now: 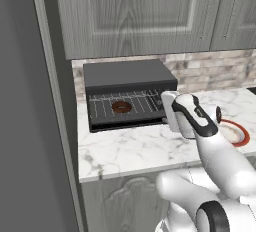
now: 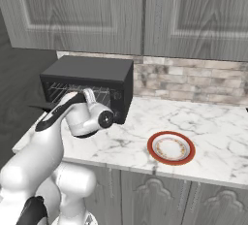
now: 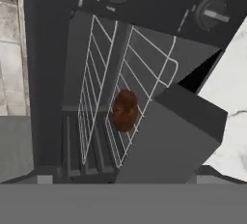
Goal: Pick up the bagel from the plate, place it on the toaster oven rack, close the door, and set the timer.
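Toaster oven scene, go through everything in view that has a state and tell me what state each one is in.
bagel: lying on the rack inside the oven, off the plate
toaster oven rack: inside the oven, carrying the bagel
door: open, partly raised
plate: empty, on the counter
upper cabinets: doors closed
gripper: at the oven's right front, fingers hidden, open or shut unclear

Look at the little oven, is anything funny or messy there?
Nothing messy. The bagel lies flat on the toaster oven rack, the plate sits bare on the counter, and the door hangs open, not yet closed.
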Tool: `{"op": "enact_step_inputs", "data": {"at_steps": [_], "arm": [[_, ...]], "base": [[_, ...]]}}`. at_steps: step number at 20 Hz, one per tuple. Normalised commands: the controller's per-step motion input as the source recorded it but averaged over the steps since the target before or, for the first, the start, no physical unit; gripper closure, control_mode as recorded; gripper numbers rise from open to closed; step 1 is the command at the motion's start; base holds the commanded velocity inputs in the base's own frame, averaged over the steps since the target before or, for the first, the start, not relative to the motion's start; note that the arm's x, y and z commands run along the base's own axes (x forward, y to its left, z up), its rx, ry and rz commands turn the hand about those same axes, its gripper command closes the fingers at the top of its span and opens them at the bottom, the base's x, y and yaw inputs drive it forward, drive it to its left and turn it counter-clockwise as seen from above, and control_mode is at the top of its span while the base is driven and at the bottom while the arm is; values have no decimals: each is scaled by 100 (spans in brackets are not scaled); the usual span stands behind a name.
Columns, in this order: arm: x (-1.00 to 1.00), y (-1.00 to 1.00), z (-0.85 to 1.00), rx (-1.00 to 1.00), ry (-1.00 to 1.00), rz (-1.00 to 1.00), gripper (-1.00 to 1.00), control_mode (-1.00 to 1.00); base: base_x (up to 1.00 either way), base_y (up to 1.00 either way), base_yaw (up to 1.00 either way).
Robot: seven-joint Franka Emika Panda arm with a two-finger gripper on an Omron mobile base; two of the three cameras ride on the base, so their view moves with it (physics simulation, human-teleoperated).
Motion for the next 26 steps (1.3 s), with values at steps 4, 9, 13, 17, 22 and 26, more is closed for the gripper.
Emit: {"op": "enact_step_inputs", "data": {"at_steps": [4,9,13,17,22,26], "arm": [[56,10,7,0,-5,-16,-100,-100],[54,8,4,0,-3,-16,-100,-100],[55,7,1,0,-2,-16,-100,-100],[57,7,0,0,-1,-15,-100,-100],[55,5,0,0,0,-14,-100,-100],[55,6,0,0,0,-14,-100,-100]], "base": [[0,0,0],[0,0,0],[0,0,0],[0,0,0],[0,0,0],[0,0,0]]}}
